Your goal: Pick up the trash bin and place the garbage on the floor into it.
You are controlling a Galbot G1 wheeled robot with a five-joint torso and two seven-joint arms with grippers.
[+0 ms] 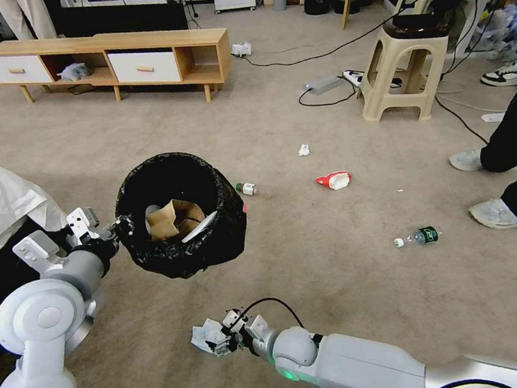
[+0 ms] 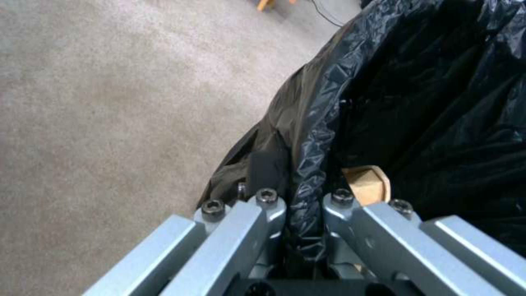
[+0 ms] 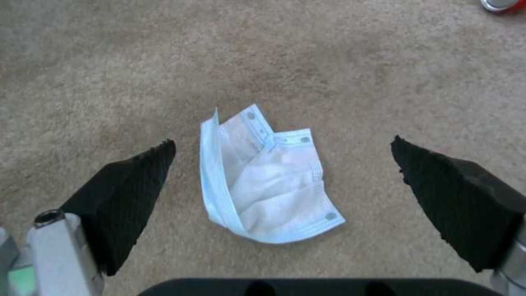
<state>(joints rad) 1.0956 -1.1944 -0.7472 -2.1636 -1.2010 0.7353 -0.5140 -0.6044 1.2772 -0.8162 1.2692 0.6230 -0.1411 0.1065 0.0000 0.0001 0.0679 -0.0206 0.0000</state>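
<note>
Bin: trash bin (image 1: 180, 212), round and lined with a crinkled black bag, held off the floor (image 1: 316, 262) at about nine o'clock from the picture's middle in the head view.
Bin contents: a crumpled brown paper bag (image 1: 174, 219) and a pale flat piece lie inside.
Left end effector (image 1: 122, 225): at the bin's nine o'clock edge, clenched on the rim; in the left wrist view its two metal fingers (image 2: 263, 213) pinch the folded black plastic, one outside and one inside the bin.
Right end effector (image 1: 216, 339): low over the carpet at six o'clock from the bin, released; in the right wrist view the two black pads (image 3: 126, 197) stand wide apart on either side of the mask, not touching it.
Mask: a folded white-and-blue face mask (image 3: 268, 181) lies flat on the carpet between the spread pads.
Bottle, near: a small green-capped bottle (image 1: 247, 188) lies on the floor just beside the bin at its three o'clock.
Wrapper: a red-and-white wrapper (image 1: 333, 180) lies farther out at three o'clock.
Paper wad: a white wad (image 1: 304, 149) sits at about two o'clock from the bin.
Bottle, far: a green-labelled bottle (image 1: 419, 237) lies at four o'clock, near a person's shoe.
</note>
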